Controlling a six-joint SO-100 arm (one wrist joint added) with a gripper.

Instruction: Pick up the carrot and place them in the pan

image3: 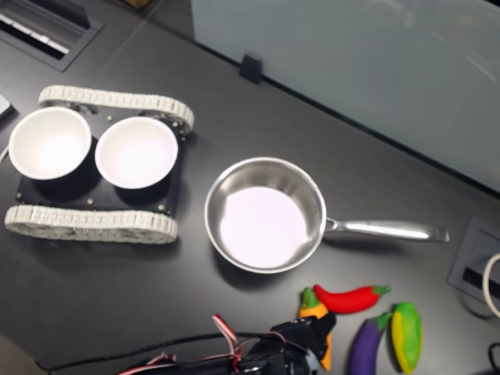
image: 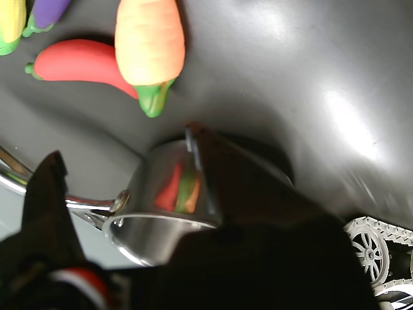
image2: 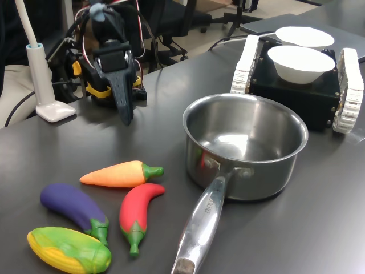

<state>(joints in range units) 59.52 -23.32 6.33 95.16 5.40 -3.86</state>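
Working left to right in the first exterior view: your claw (image2: 125, 111) hangs at far left, tip well above the surface (image2: 319, 228), holding nothing. The jaws look together there, yet in the wrist view two dark fingers stand apart, so they are part open.

Near left, the toy cluster: one corn cob (image2: 69, 250), one purple eggplant (image2: 74, 206), one carrot (image2: 121, 173), one red chili (image2: 138, 212). The carrot lies flat, green stem pointing right toward the pan (image2: 245, 145), chili just beside it on the near side, the two close or touching.

Centre: one pan, empty, handle running toward the near edge. Far right: one tracked vehicle (image2: 302, 85) carrying two white bowls (image2: 299, 63).

Step in hand, as judged: the approach, before any grasp. The carrot is not yet lifted. Your next move calls for bringing the claw down and nearer over the carrot's thick middle, jaws spread across its width, keeping clear of the chili. Then lift and carry right over the pan rim.
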